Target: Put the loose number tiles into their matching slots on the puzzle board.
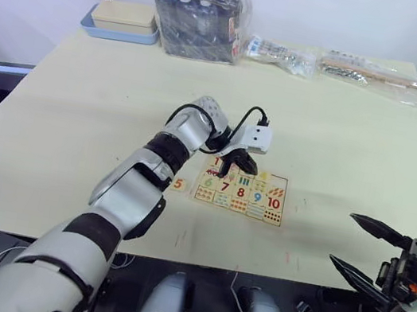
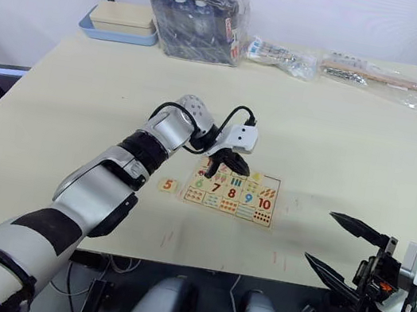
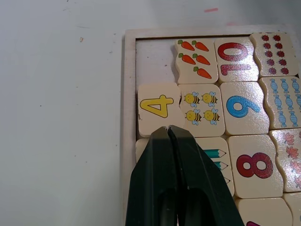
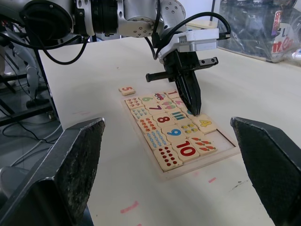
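Note:
The puzzle board (image 1: 284,203) lies near the table's front middle, its grid mostly filled with coloured number and picture tiles. My left gripper (image 1: 238,164) hangs over the board's far row, shut with nothing between its fingers (image 3: 188,179). Its tips sit at the edge of the yellow 4 tile (image 3: 157,106). An empty slot (image 3: 154,59) shows at the board's corner beside the 4 tile. One loose number tile, an orange 5 (image 1: 178,185), lies on the table just left of the board. My right gripper (image 1: 366,247) is open at the front right, above the table.
At the table's far edge stand a blue-rimmed box (image 1: 123,24) on the left, a plastic-wrapped pack (image 1: 201,16) beside it, and clear bags of small parts (image 1: 283,54) stretching right. Small red marks (image 1: 293,260) dot the table in front of the board.

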